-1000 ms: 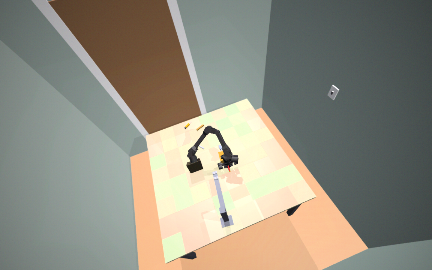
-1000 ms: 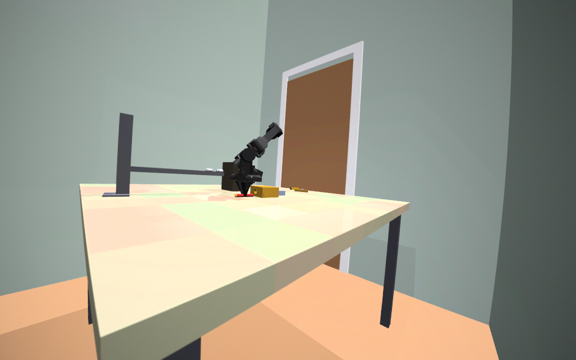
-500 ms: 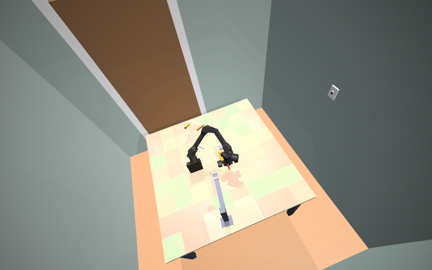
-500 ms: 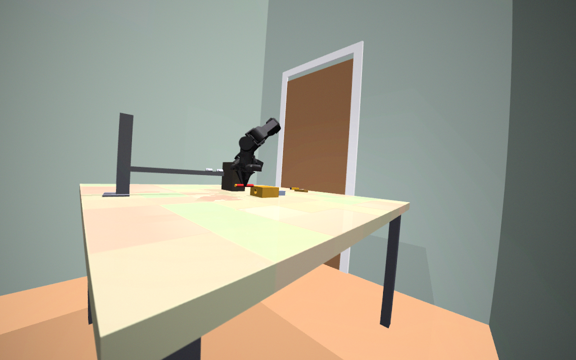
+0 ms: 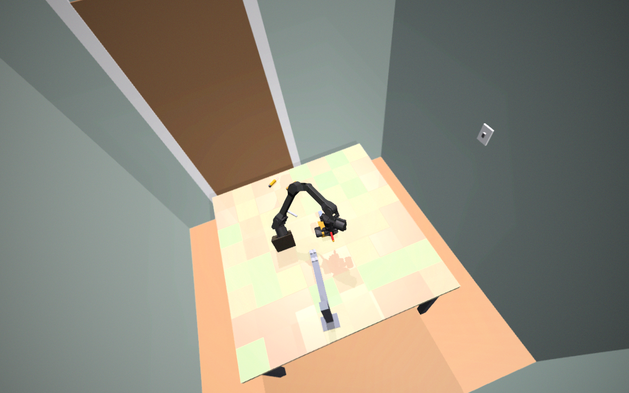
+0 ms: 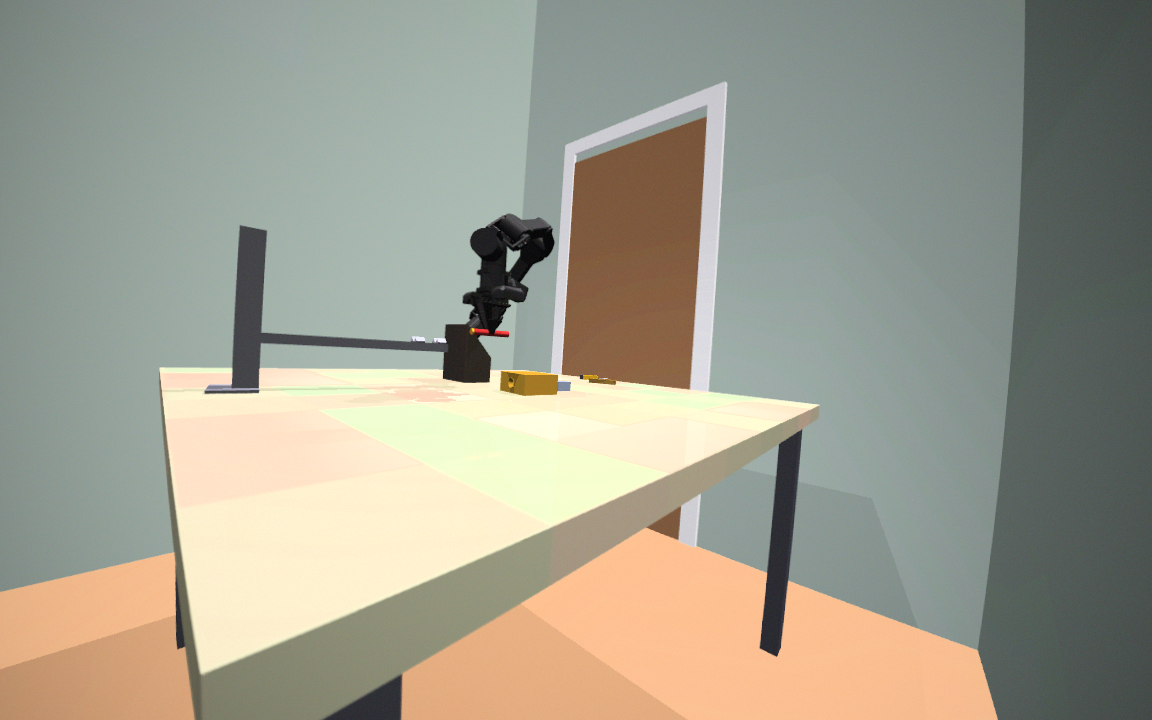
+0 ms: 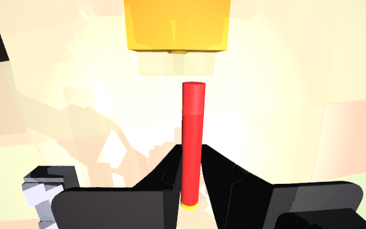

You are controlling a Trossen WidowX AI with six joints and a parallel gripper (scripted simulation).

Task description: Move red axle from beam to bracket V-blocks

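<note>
The black parallel-jaw gripper (image 5: 331, 233) (image 6: 491, 332) (image 7: 190, 149) is closed on the red cylindrical axle (image 5: 332, 237) (image 6: 495, 334) (image 7: 192, 127), its fingers above and apart from the yellow rectangular beam (image 5: 321, 224) (image 6: 537, 383) (image 7: 177, 25).

One black six-joint robot arm (image 5: 301, 186) (image 6: 517, 231), one red cylindrical axle with a yellow end (image 5: 332, 237) (image 6: 490, 333) (image 7: 192, 143), one yellow rectangular beam (image 5: 321, 224) (image 6: 530, 383) (image 7: 177, 25), one grey bracket (image 5: 320, 283) (image 6: 249, 308), two pale V-blocks (image 6: 418, 339), one patchwork-topped table (image 5: 404, 273) (image 6: 473, 465).
</note>
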